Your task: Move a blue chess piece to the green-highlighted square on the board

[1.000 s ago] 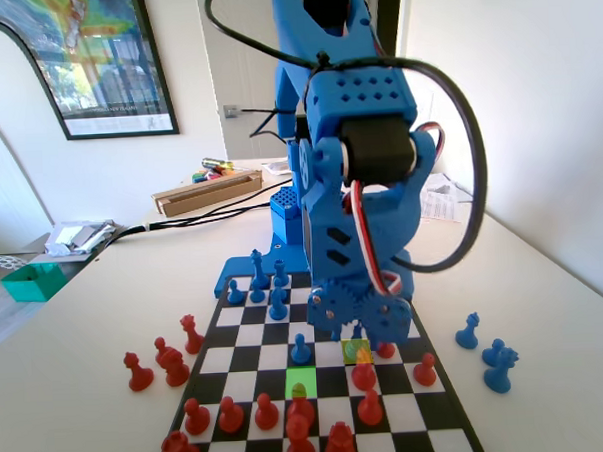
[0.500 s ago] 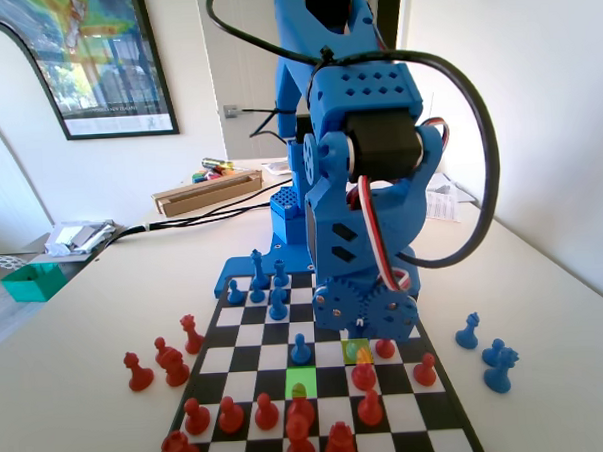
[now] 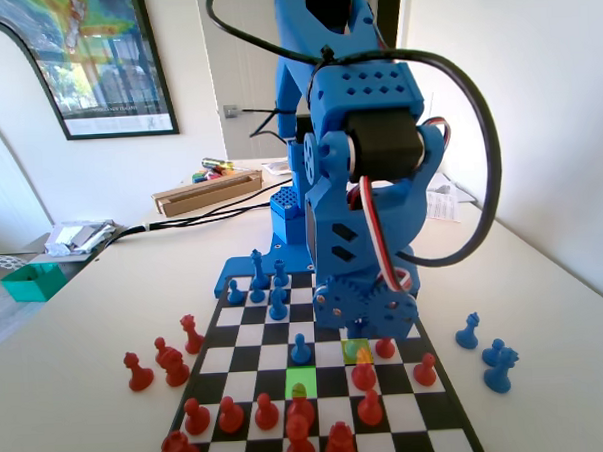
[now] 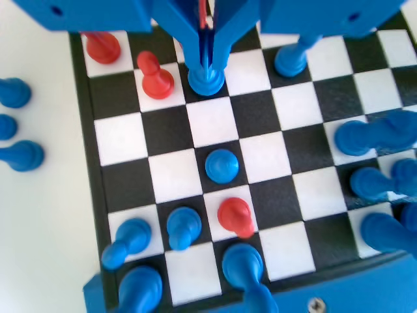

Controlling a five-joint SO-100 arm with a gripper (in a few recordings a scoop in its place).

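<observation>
Wrist view: gripper (image 4: 207, 65) sits top center w/ both jaws shut tight right by a blue chess piece (image 4: 206, 79), whose base rests on a dark square of the board (image 4: 257, 114), red pawn (image 4: 156, 78) just left of it. Fixed view: the yellow-highlighted square (image 3: 356, 350) is lower center-right, right under the arm w/ a red piece in front of it, & a greener square (image 3: 300, 381) sits lower left of that; can't tell from here if the pawn's on the yellow one.
</observation>
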